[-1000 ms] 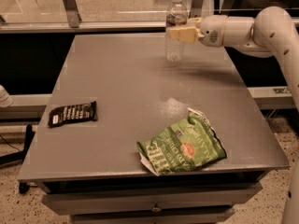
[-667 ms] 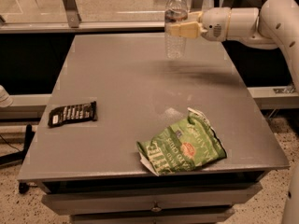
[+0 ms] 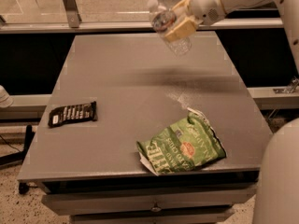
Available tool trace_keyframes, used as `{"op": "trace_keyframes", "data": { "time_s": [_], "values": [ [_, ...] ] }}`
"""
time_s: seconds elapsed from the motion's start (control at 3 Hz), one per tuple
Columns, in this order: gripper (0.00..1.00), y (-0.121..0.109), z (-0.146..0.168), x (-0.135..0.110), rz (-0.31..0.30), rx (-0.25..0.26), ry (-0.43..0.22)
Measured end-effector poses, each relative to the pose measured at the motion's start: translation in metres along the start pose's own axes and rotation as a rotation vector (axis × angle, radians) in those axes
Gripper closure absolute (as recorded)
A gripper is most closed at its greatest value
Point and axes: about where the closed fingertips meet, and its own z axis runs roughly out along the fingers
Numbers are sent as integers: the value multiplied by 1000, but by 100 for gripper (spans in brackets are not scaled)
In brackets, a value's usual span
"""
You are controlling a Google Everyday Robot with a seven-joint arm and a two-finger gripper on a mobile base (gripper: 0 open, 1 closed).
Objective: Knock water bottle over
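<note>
The water bottle is a clear ribbed bottle with a white cap. It is tilted over the far end of the grey table, cap up and to the left, base down and to the right, well clear of the tabletop. My gripper reaches in from the upper right. Its tan fingers are shut on the bottle's middle, one in front and one behind.
A crumpled green chip bag lies near the table's front right edge. A black snack bar lies at the left. A metal rail and post run behind the table. Part of my white body stands at the lower right.
The bottle stood upright at the far edge with my gripper on its upper part. Now it is tipped, cap swung left, and my gripper sits further left.
</note>
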Motion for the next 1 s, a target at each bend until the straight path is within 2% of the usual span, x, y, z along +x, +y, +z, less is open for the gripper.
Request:
{"op": "trace_keyframes", "data": {
  "time_s": [0.33,0.67,1.0],
  "values": [
    [100,53,10,21,-194,-194,264],
    [100,94,10,46,-325,-325,474],
    [80,122,14,65,-375,-413,589]
  ]
}}
